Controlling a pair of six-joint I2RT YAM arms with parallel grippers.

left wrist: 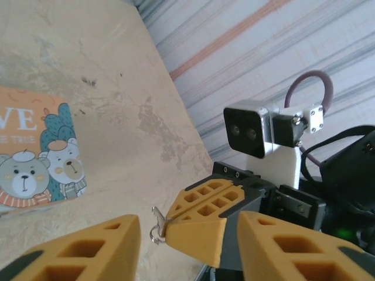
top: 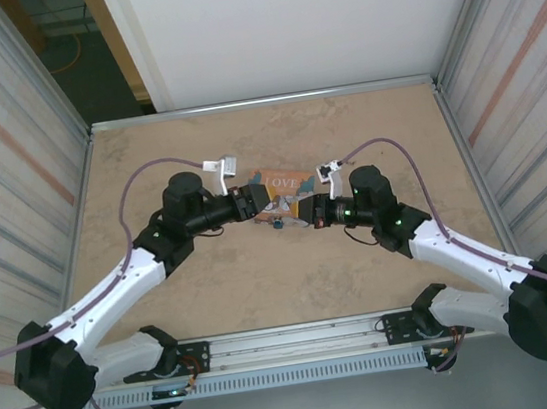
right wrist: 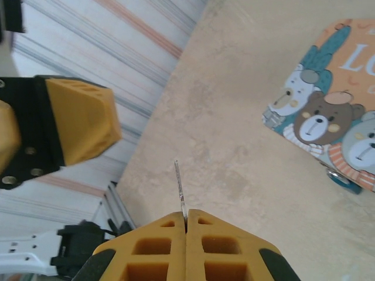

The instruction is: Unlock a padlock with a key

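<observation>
Right claw (right wrist: 186,218): pads pressed together, clamped on the key (right wrist: 180,187). The thin blade sticks straight out past the tips, seen edge-on. In the left wrist view a small wire ring on the key (left wrist: 157,228) shows at the tip of the right claw.

Left claw (top: 256,205): fingers (left wrist: 88,253) apart, holding nothing. The right claw's tips sit ahead of the gap between them, with no contact visible.

Padlock (right wrist: 344,178): lies on the table (top: 214,288), teal body tucked against the near edge of the picture box (right wrist: 328,111). It is off to the right of the key blade and apart from it. From above, the padlock (top: 278,222) sits just below the box, between the two claws. Whether the shackle is locked: cannot tell.

Obstacles: the box lies flat at the table centre and both wrists crowd over its near edge. In the right wrist view, one left-claw finger (right wrist: 82,120) stands ahead and left of the key tip. Purple cables (top: 148,171) loop behind each wrist.

Room: bare table toward the arm bases and beyond the box to the far edge. Striped cloth-like walls (top: 4,149) close off both sides.
</observation>
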